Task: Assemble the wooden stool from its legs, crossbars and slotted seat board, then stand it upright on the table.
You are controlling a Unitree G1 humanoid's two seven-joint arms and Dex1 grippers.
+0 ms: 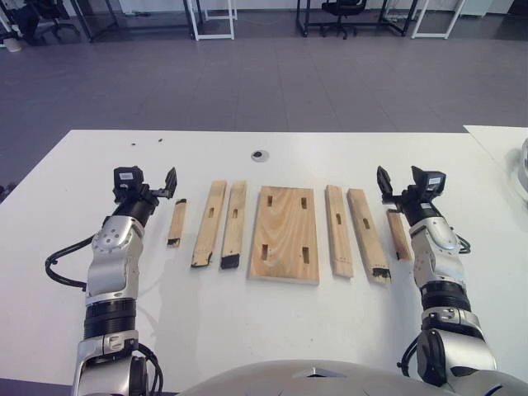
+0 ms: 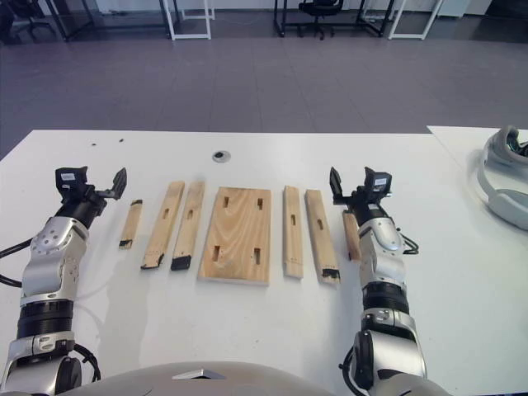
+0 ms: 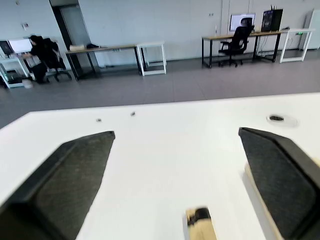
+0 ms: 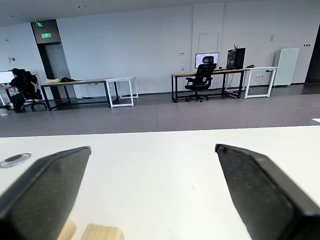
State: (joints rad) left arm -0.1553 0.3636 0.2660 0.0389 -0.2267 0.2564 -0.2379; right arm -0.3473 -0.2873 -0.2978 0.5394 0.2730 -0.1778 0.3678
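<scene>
The seat board (image 1: pixel 285 233) lies flat mid-table, legs (image 1: pixel 209 223) and crossbars (image 1: pixel 398 234) lined up on both sides. I think the wood is light, stiff and smooth; I'd grab each piece by its middle. My left gripper (image 1: pixel 154 183) and right gripper (image 1: pixel 400 183) hover above the table by the outer crossbars, wide open, empty.
</scene>
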